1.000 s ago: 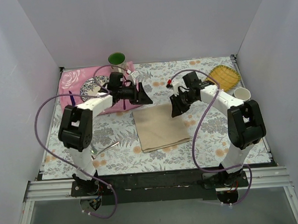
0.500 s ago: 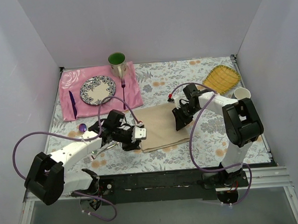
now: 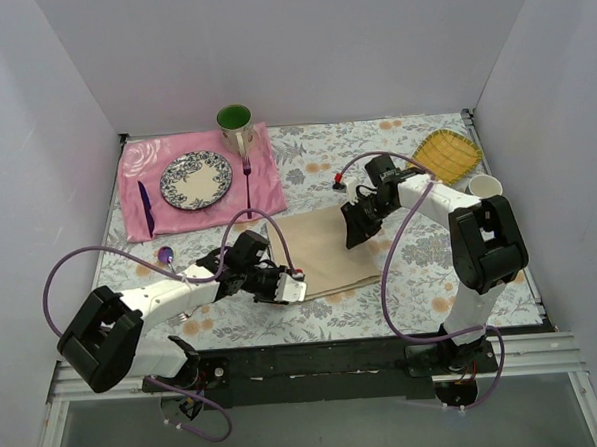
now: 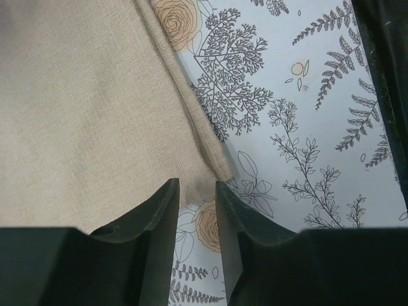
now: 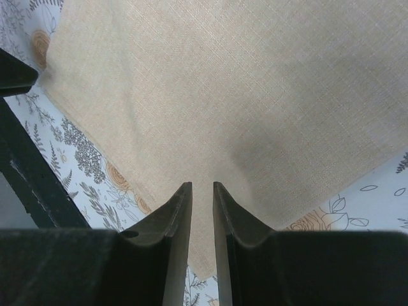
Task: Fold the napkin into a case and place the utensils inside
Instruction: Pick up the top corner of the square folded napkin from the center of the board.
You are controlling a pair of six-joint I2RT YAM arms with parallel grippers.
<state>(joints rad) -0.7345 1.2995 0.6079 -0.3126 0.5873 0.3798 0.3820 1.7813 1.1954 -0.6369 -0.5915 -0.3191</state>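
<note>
L gripper (image 4: 196, 185): jaws narrow, empty, at napkin (image 4: 83, 108) corner. R gripper (image 5: 202, 186): slim gap, empty, over napkin.

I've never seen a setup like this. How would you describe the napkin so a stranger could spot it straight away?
Look at the floral tablecloth that covers the table. Near its middle lies the napkin, a flat, roughly square cloth. It is plain beige-tan with no pattern, unlike the pink mat at the far left, which carries a plate.
</note>
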